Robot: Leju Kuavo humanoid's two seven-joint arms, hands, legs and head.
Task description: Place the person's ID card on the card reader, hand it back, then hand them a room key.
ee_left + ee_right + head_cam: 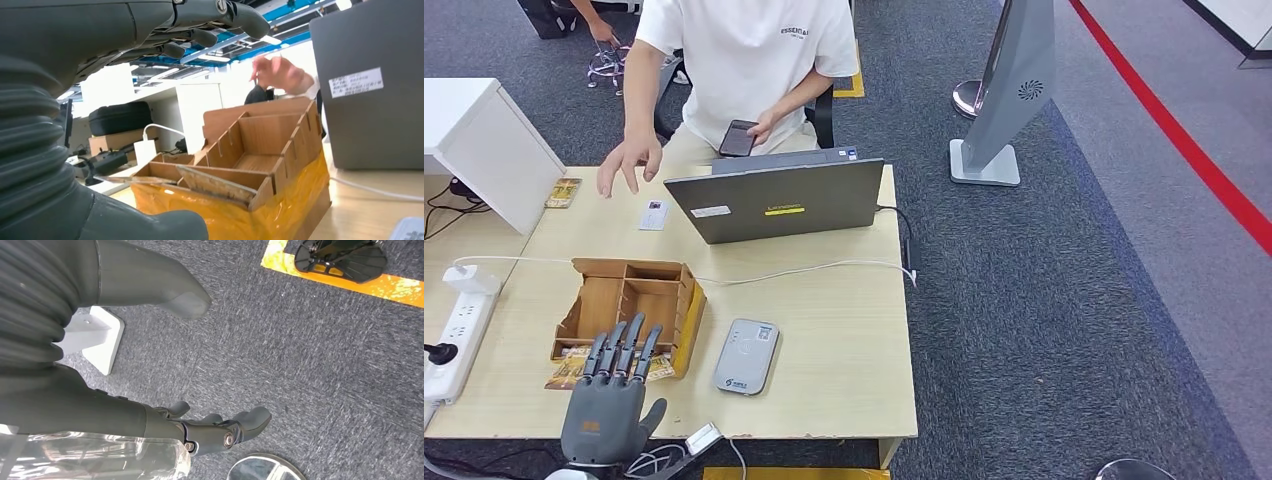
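At the far left of the head view you have a white power strip (459,325) lying along the desk (824,390) edge. Just right of it, in the lower left, your left hand (609,400) hovers palm down over the near end of the cardboard organiser (629,305); its fingers (624,350) are stretched out and apart, grasping nothing. In the left wrist view you see that organiser's compartments up close, with yellow tape on its side.

Up and slightly right, the ID card (654,214) lies flat on the desk in the upper left, just left of the laptop (776,200). The person's hand (627,163) hangs above the desk close to the card, not touching it. Their other hand holds a phone (738,138) behind the laptop.

Right of the organiser, in the lower middle, the grey card reader (747,356) sits flat with nothing on it. A white cable (804,270) runs across the desk between laptop and reader.

In the right wrist view your right hand (200,427) hangs over grey carpet (310,365), fingers loosely curled and apart, holding nothing.
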